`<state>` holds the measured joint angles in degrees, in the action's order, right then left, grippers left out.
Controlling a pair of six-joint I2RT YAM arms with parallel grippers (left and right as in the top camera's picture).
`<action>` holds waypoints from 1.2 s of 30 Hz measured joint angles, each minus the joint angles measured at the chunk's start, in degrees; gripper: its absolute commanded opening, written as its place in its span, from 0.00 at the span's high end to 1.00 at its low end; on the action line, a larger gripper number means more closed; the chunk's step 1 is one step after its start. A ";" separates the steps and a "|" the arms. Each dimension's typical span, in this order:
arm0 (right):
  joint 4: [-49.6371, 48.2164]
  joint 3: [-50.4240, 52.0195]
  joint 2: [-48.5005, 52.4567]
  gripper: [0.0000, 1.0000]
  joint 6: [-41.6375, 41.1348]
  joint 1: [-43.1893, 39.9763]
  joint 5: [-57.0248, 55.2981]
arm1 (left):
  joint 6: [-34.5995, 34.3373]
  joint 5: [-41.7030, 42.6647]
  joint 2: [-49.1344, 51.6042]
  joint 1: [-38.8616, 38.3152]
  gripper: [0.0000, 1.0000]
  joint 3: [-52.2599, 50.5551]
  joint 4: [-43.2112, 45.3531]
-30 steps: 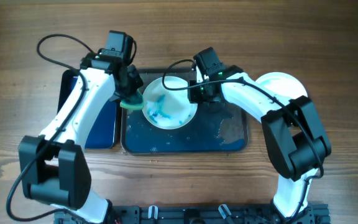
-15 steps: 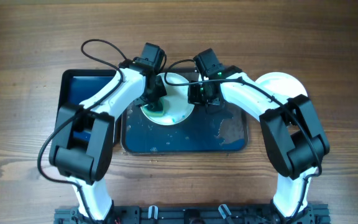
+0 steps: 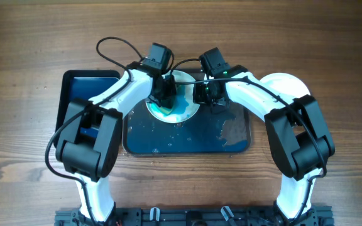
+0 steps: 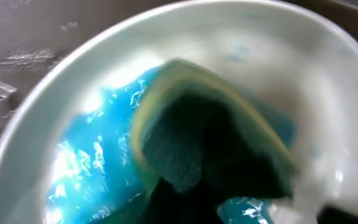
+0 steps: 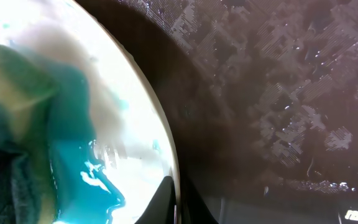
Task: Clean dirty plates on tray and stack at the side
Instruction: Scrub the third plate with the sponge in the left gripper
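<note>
A white plate [image 3: 182,80] smeared with blue liquid sits at the back of the dark grey-blue tray [image 3: 193,135]. My left gripper [image 3: 164,95] is shut on a green and yellow sponge [image 3: 162,109] and presses it into the plate. In the left wrist view the sponge [image 4: 210,143] lies on the blue film inside the plate [image 4: 241,37]. My right gripper [image 3: 201,95] is shut on the plate's right rim. In the right wrist view its fingers [image 5: 178,199] pinch the rim of the plate [image 5: 135,124] above the wet tray [image 5: 278,93].
A white plate [image 3: 288,83] lies on the wooden table to the right of the tray, partly under my right arm. A smaller glossy blue tray [image 3: 80,94] lies to the left of the big tray, partly under my left arm.
My left arm swung right from the plate's left edge and brought the sponge onto the middle of the plate. The right gripper closed on the rim.
</note>
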<state>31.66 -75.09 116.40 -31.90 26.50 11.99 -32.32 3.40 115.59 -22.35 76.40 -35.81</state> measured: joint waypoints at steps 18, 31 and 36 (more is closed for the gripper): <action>-1.09 0.00 0.02 0.96 -0.02 0.39 0.04 | 6.82 16.33 1.62 2.32 0.96 -1.42 7.61; -1.05 -0.02 0.44 0.96 0.00 1.57 2.36 | 3.56 -0.39 0.04 3.21 0.96 1.31 -6.01; -0.39 -0.02 0.39 0.96 0.02 0.68 2.34 | 16.28 13.70 0.39 5.75 0.96 0.22 -2.78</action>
<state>31.27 -75.11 116.79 -31.88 27.18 14.33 -16.03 17.10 115.98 -16.60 76.62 -38.59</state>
